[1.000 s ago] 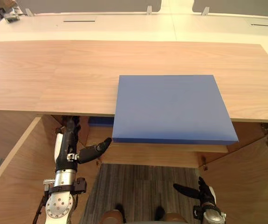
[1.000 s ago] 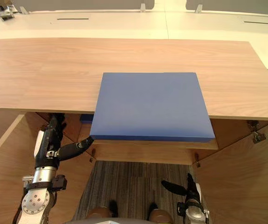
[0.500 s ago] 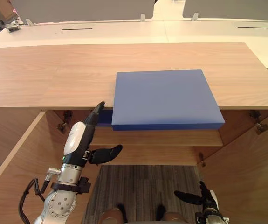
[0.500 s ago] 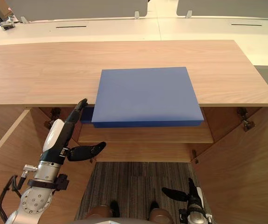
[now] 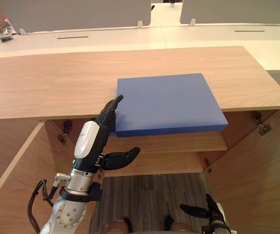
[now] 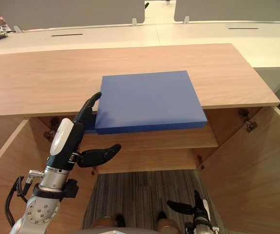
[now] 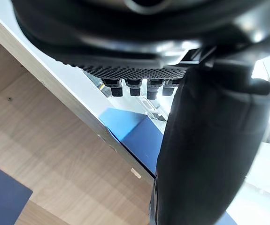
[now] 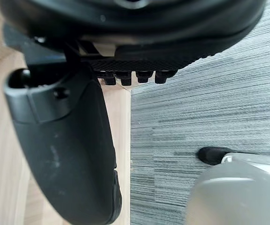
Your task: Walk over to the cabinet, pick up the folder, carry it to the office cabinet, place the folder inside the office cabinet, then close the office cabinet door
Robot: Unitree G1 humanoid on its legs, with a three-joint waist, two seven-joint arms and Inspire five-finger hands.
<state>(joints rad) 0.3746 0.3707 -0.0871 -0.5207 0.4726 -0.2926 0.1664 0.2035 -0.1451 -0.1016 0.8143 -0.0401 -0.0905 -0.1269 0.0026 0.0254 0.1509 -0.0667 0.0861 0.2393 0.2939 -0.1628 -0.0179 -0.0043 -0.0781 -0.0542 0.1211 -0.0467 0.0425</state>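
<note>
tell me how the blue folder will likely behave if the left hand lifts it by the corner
The folder overhangs the cabinet top without sagging, so it is probably stiff. Its face looks smooth, so it may slip in a loose pinch. It is wide next to the open left hand, so a corner grip would likely let it tilt.

The left arm [image 5: 67, 218] comes in from the near left with its wrist upright. The left hand [image 5: 92, 141] stands raised and leans toward the far side, its fingers [image 5: 109, 109] straight and close together and its thumb [image 5: 122, 157] spread out to the right, holding nothing. The right hand [image 5: 212, 214] hangs low at the near right, fingers loose and uncurled, thumb pointing left, also empty.
</note>
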